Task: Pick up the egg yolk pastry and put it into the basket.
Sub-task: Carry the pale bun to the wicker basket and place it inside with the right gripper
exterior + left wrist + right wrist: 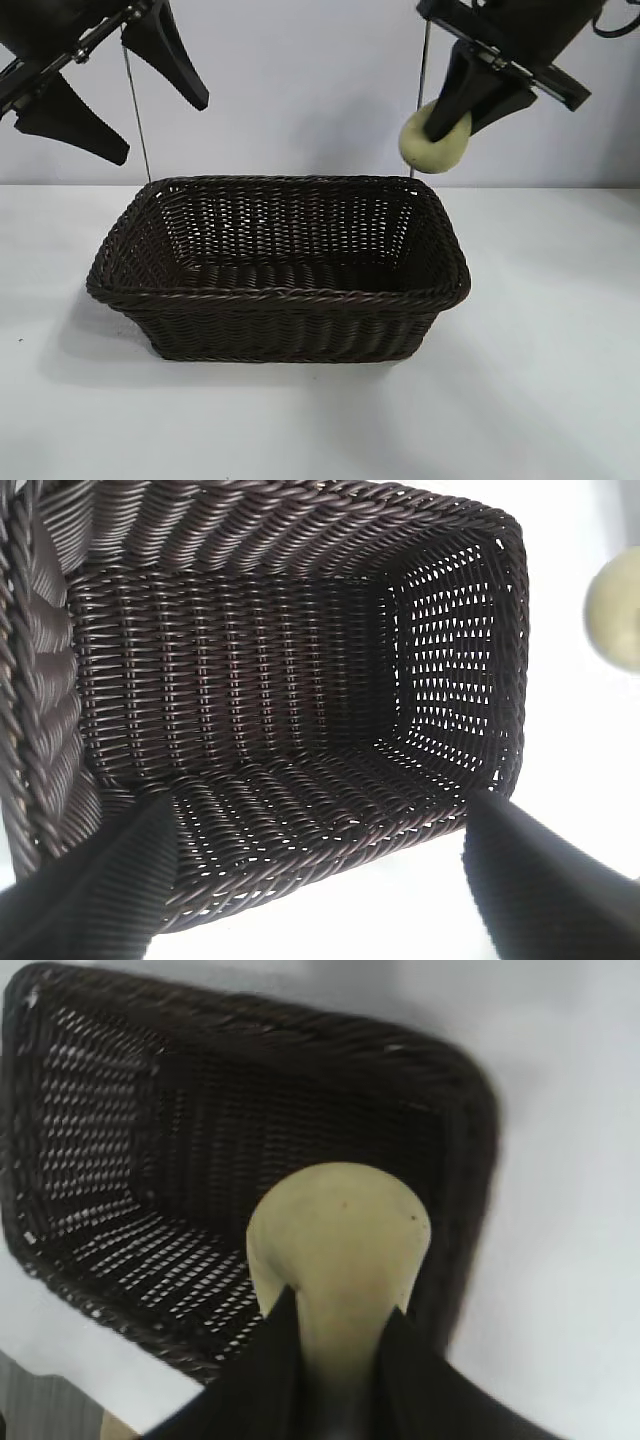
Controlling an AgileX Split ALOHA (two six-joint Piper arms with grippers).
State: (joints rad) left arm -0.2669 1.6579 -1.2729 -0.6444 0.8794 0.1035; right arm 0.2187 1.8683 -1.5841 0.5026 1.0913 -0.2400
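The pale yellow-green egg yolk pastry (436,139) hangs in the air, pinched between the black fingers of my right gripper (455,118), above the basket's far right corner. In the right wrist view the pastry (340,1240) sits between the fingers over the basket's right end (455,1110). The dark brown wicker basket (280,297) stands on the white table with nothing inside. My left gripper (160,125) hovers open high above the basket's left end; its fingers (90,900) frame the basket's inside (250,670), and the pastry (615,610) shows beyond the far end.
White table (540,380) all around the basket, with a pale wall behind. Two thin upright rods (136,110) stand behind the basket at the back left and back right.
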